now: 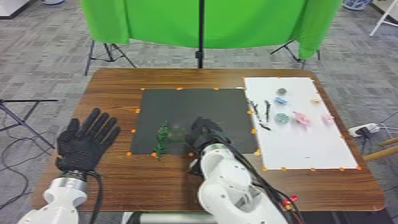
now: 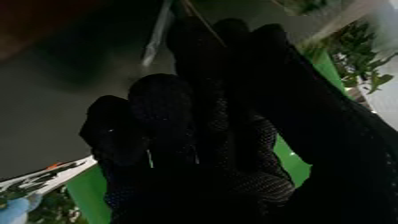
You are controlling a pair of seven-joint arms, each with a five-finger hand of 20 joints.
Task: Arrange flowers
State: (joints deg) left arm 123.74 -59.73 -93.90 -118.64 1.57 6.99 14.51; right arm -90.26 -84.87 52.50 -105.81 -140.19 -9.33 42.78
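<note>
Kept fingers straight and apart on the left hand (image 1: 82, 147), in bumpy black cloth, at nine o'clock above the hard brown table (image 1: 151, 187). Could not tell the right hand (image 1: 204, 132) as open or closed, over the flat dark mat (image 1: 191, 100), toward six o'clock. Saw one skinny, leafy green sprig (image 1: 163, 137) toward seven; thin, crooked black twigs (image 1: 257, 114) and small puffy flowers (image 1: 302, 119) toward three, on a smooth white sheet (image 1: 306, 150).

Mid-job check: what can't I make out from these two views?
Head view: whether the right hand grips anything; its back hides the palm.
Head view: what the pink piece is; too small.
Right wrist view: the rest of the foliage and the pale strip; both cut off by the edge.
</note>
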